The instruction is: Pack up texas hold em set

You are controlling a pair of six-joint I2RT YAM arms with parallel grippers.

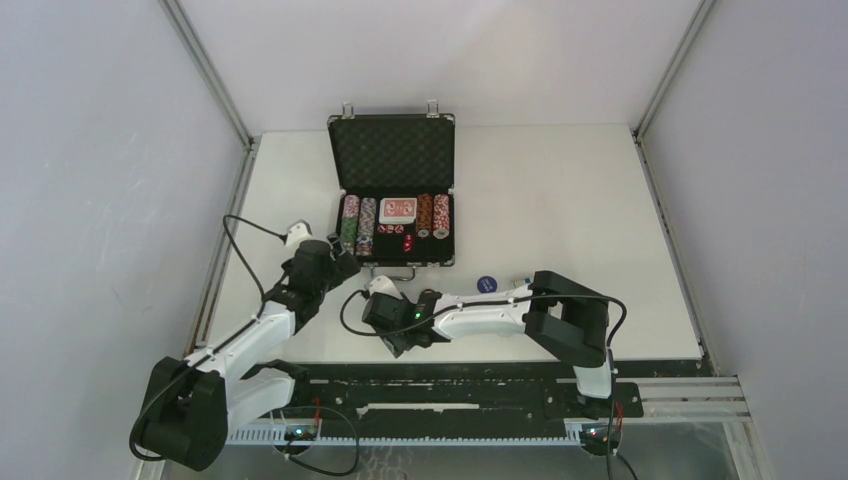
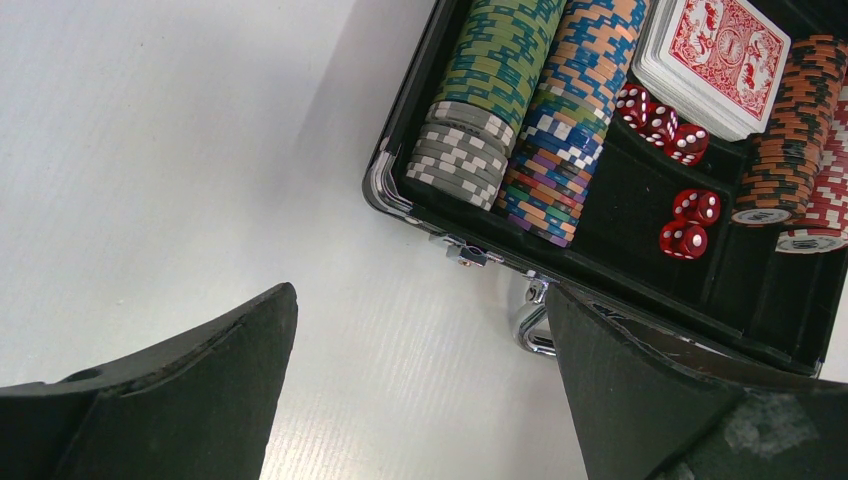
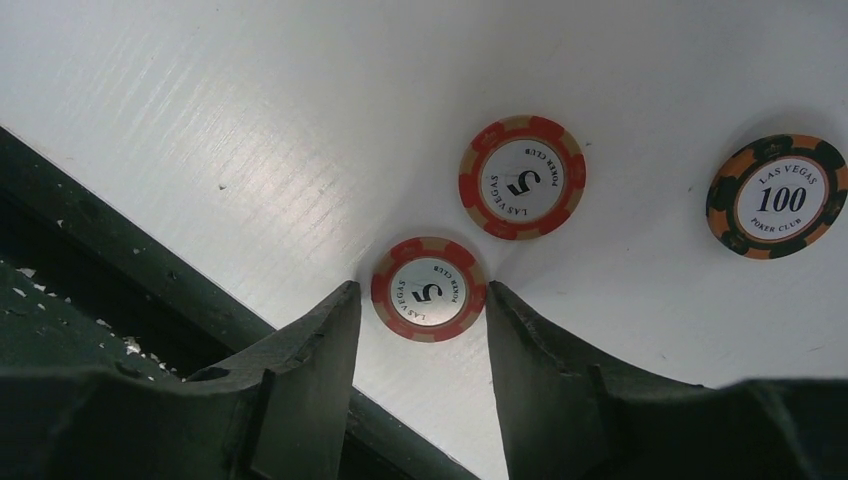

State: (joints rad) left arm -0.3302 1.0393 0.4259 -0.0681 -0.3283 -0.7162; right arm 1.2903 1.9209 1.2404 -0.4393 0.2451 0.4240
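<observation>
Right pincer, part-open, straddles red-striped round chip; bench edge close behind. Left pincer wide over bench; black silver-edged case corner ahead-right.

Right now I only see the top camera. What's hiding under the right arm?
Observer: Three loose chips. A red 5 chip sits between the fingers of the right end effector; I can't tell if it's gripped.
Operator: What are the other two?
Observer: A second red 5 chip and an orange-and-black 100 chip, lying flat on the table.
Operator: How many dice are packed?
Observer: Five red dice, inside the case.
</observation>
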